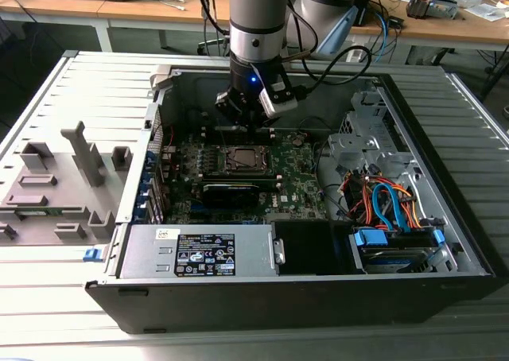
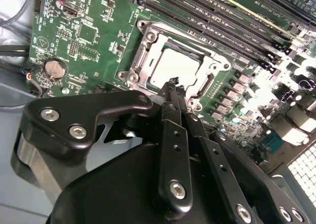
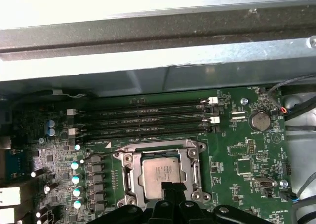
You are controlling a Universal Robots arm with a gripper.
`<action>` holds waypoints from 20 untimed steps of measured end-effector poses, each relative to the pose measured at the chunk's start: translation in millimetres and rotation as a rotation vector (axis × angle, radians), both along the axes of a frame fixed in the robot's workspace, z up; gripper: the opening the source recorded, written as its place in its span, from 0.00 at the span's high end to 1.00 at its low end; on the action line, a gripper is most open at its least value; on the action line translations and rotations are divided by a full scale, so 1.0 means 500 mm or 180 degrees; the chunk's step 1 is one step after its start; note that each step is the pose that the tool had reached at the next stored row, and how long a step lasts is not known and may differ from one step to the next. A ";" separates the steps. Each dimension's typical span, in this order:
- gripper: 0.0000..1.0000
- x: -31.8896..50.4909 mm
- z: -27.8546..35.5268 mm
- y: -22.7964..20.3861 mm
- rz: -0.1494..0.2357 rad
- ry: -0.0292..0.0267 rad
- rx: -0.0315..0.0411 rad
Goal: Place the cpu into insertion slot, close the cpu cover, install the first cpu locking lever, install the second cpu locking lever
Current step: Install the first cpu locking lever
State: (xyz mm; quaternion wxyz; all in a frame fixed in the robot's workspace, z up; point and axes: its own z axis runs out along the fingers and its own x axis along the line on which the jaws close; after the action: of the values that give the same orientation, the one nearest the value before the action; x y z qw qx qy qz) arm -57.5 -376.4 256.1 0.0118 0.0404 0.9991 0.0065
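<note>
Already the cpu (image 2: 174, 65) sits flat in the insertion slot (image 3: 126, 177), silver top up, with the cpu cover (image 2: 148, 51) framing it, apparently down around the chip. Just above its near edge hovers the gripper (image 2: 174, 86), fingers pinched narrow with nothing between them, tips together like a probe, probably for pushing. Beyond the fingertips run the memory slots (image 3: 148, 118); a coin battery (image 2: 55, 68) sits off to one side.

We can read little text anywhere. The white label (image 1: 205, 255) on the grey metal power-supply box (image 1: 151, 254) carries print too small for us. The dull silver square cpu (image 3: 160, 173) bears faint, illegible markings.
</note>
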 end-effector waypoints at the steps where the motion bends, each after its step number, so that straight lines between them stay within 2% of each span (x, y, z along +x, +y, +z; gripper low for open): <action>1: 0.89 0.000 0.000 0.0000 0.0000 -0.0001 0.0000; 9: 0.89 0.000 0.000 -0.0001 0.0000 -0.0015 0.0000; 20: 0.89 0.000 0.006 -0.0001 0.0000 -0.0015 -0.0001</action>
State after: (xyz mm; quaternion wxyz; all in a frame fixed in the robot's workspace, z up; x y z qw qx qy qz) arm -57.6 -376.4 259.2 0.0142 0.0404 0.9991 0.0065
